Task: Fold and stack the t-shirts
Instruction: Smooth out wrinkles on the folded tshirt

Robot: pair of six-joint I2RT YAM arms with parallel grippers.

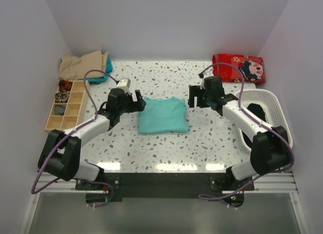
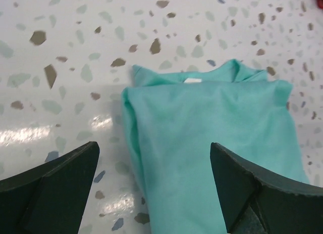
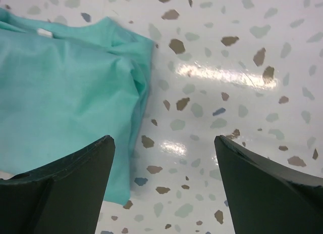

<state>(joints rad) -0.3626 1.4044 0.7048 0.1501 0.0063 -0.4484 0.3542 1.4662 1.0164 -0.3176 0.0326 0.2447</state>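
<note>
A teal-green t-shirt (image 1: 162,115) lies folded into a rough rectangle on the speckled table, between the two arms. My left gripper (image 1: 136,101) hovers open and empty by its left edge; in the left wrist view the shirt's left edge runs between the fingers, with bare table to its left. My right gripper (image 1: 196,98) is open and empty to the right of the shirt; the right wrist view shows the shirt's right edge (image 3: 65,92) at left and bare table between the fingers. A tan garment (image 1: 81,65) over a teal one sits bunched at the back left.
A wooden compartment tray (image 1: 65,106) with small items stands at the left. A white laundry basket (image 1: 262,112) holding something dark is at the right. A red patterned cloth (image 1: 238,67) lies at the back right. White walls enclose the table.
</note>
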